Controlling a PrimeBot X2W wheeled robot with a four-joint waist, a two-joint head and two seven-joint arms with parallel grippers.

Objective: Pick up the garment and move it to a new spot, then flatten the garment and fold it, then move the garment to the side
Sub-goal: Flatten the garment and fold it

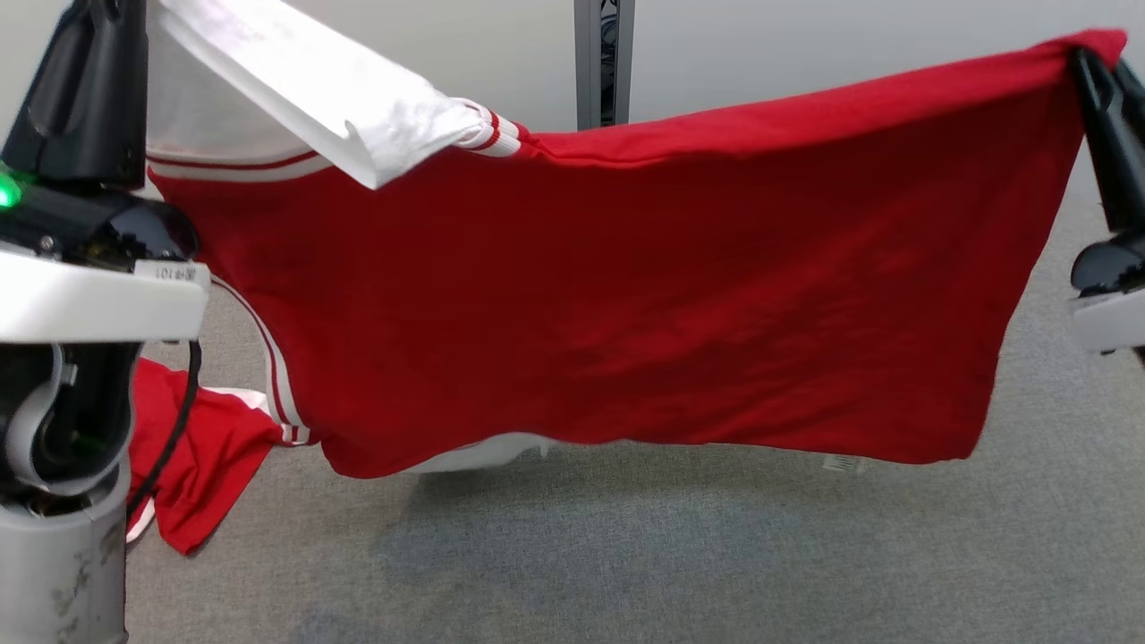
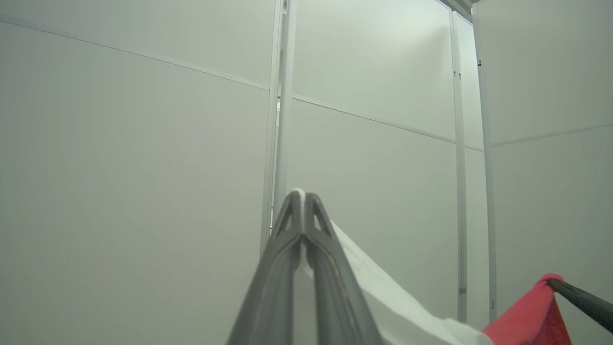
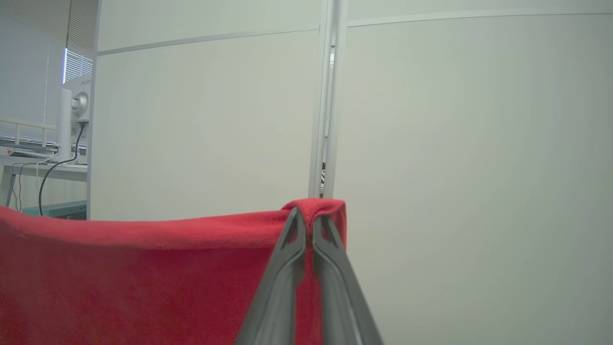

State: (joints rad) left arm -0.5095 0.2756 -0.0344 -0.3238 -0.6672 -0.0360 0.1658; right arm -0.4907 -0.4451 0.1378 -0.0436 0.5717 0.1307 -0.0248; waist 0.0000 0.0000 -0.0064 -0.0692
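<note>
The garment is a red shirt with white sleeves and red-and-white striped trim. It hangs spread out in the air between my two grippers. My left gripper is shut on a white edge of the garment at the upper left. My right gripper is shut on a red top corner, which bunches over the fingertips. The garment's lower hem hangs just above the carpet. A red part with white trim rests on the floor at the lower left.
Grey carpet lies below the cloth. Pale partition walls with a metal post stand behind it. My own base and left arm take up the left edge. A desk with cables stands far left in the right wrist view.
</note>
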